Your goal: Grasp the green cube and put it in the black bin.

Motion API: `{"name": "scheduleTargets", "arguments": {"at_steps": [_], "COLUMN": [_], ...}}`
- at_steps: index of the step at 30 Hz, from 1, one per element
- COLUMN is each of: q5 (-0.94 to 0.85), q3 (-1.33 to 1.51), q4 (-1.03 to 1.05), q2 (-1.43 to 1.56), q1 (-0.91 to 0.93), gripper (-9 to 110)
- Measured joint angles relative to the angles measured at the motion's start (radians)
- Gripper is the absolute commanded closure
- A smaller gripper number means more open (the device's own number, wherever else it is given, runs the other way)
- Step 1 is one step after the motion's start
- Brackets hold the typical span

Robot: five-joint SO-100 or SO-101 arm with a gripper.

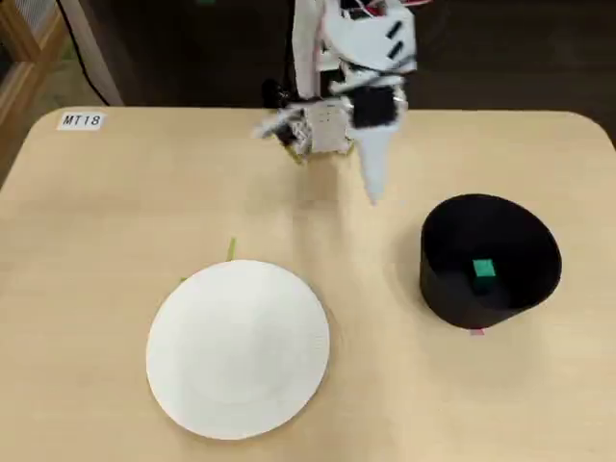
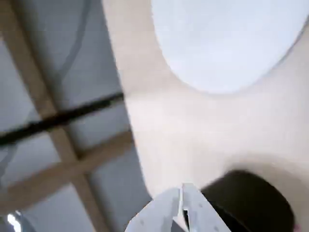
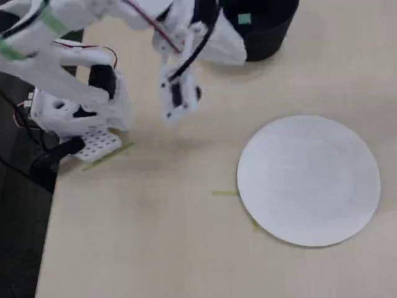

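Green cube (image 1: pixel 483 270) sits on the floor of the black bin (image 1: pixel 452 294), right of centre in a fixed view, and shows again as a small green patch inside the bin at the top edge of the other fixed view (image 3: pixel 244 19). So the drop looks done, judging from how things lie. White gripper (image 1: pixel 372 195) hangs above bare table (image 1: pixel 115 212), upper middle of that frame, left of the bin and apart from it, its tip pointing down. In the wrist view the two fingers meet at bottom centre (image 2: pixel 182 189) with only a thin seam between them and nothing held, so it reads as clenched empty. Bin rim shows dark at lower right of the wrist view (image 2: pixel 251 193), just beside the fingers in the picture. White plate (image 1: pixel 238 348) lies lower left in a fixed view, empty, well apart from the bin. Thin pale-green strips (image 1: pixel 231 249) peek out at the plate's upper edge. Step in hand is probably pulling the arm home. To do it well: lift clear first, swing away from the bin wall so a finger does not clip the rim and tip it, stay above the plate, fold back toward the base (image 3: pixel 74 118) at upper left of the other fixed view. Frames are blurred, so exact clearance cannot be told.
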Motion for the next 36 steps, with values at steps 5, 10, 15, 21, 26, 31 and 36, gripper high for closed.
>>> {"name": "scheduleTargets", "arguments": {"at_steps": [5, 10, 15, 21, 26, 31, 36], "q5": [-0.015, -0.02, -0.021, -0.044, -0.06, -0.066, -0.067], "q3": [0.196, 0.439, 0.641, 0.738, 0.813, 0.854, 0.859], "q4": [0.0, -0.005, 0.014, 0.028, 0.028, 0.028, 0.028], "q2": [0.198, 0.408, 0.604, 0.646, 0.647, 0.647, 0.655], "q1": [-0.04, -0.023, -0.02, -0.029, -0.028, -0.034, -0.028], "gripper": [102, 102, 102, 102, 102, 102, 102]}}
